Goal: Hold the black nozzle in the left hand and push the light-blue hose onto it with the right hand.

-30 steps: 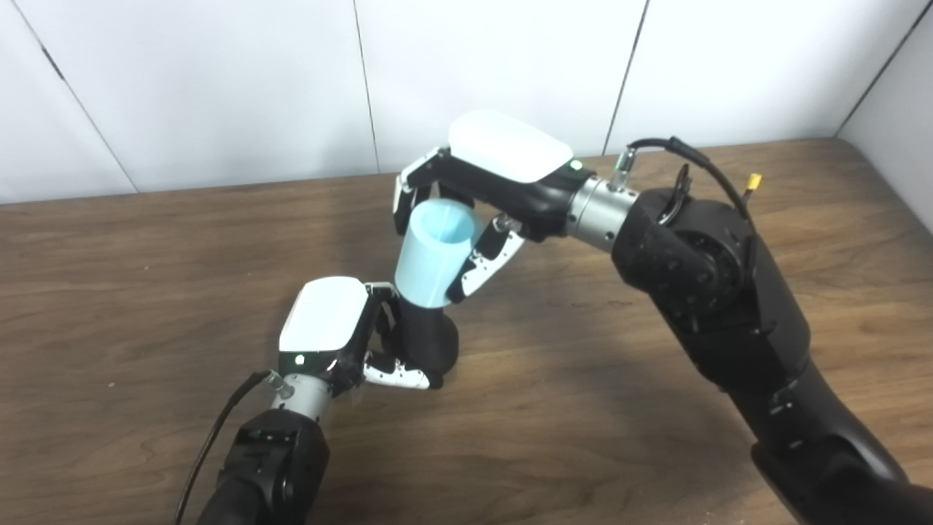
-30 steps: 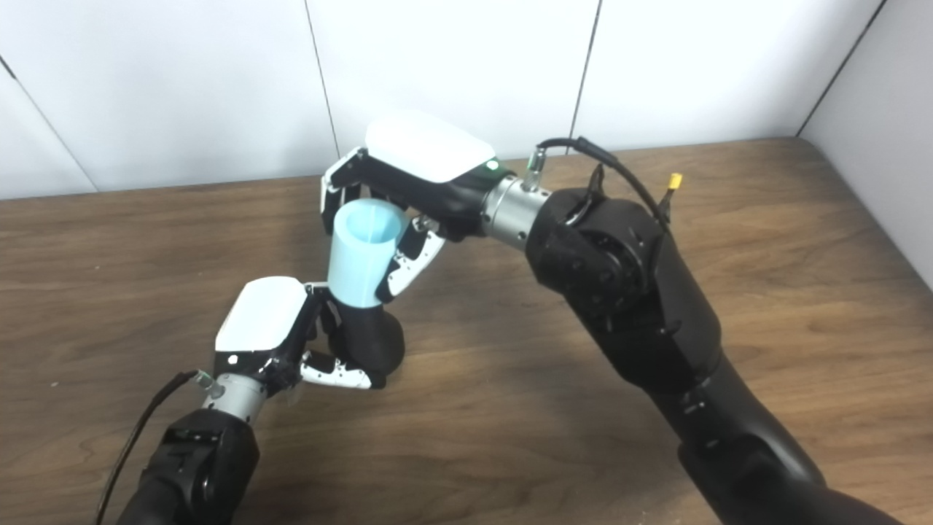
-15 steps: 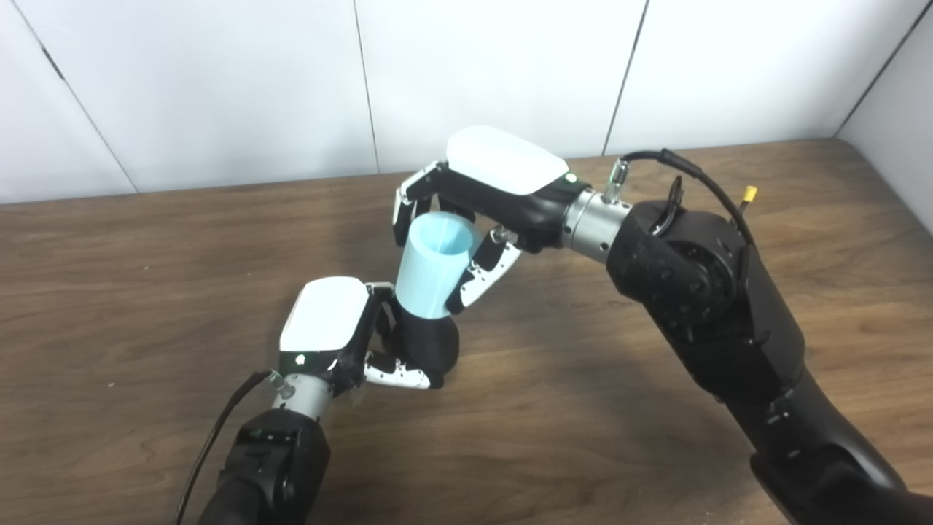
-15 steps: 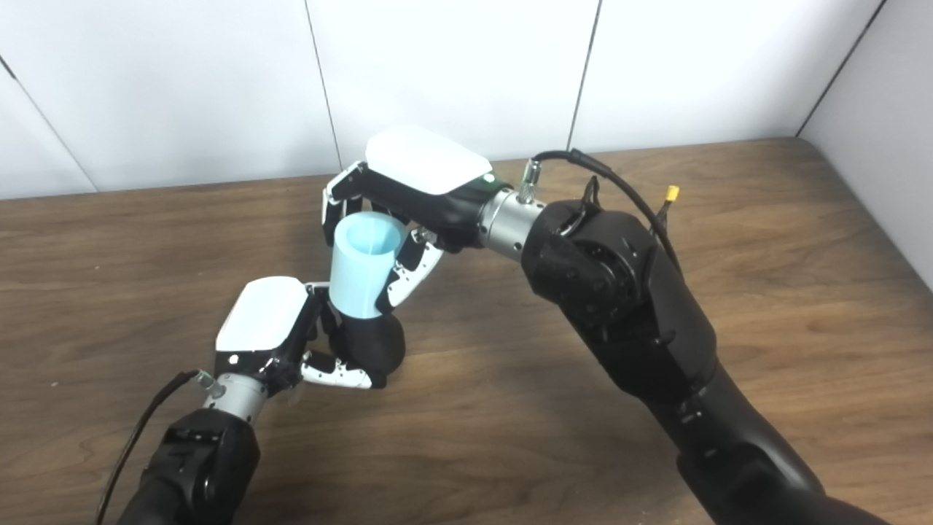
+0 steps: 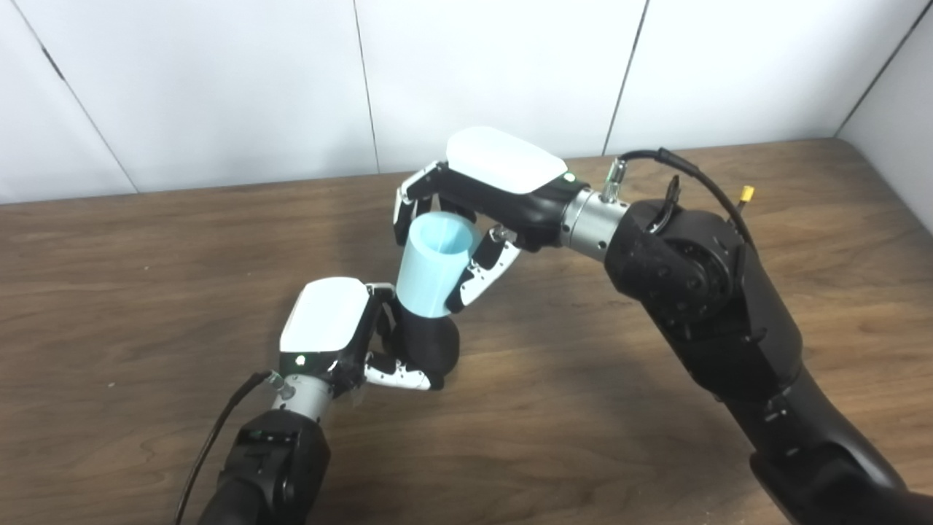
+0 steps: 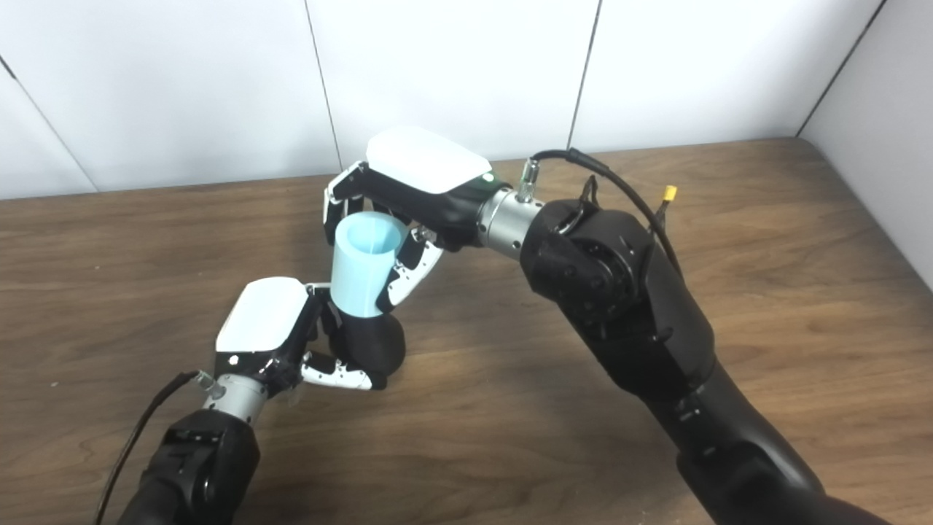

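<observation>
The black nozzle stands upright on the wooden table, and my left hand is shut around its lower part. A short light-blue hose, open end up, sits over the nozzle's top and leans slightly right. My right hand comes in from the right and is shut on the hose, fingers curled around its far and near sides. The same hose and nozzle show in the right eye view. The top of the nozzle is hidden inside the hose.
White wall panels stand just behind the table's back edge. My bulky right forearm stretches across the right half of the table. A black cable trails from my left wrist.
The right hand has pushed the hose down over the nozzle, so less black shows beneath it. The left hand has stayed put.
</observation>
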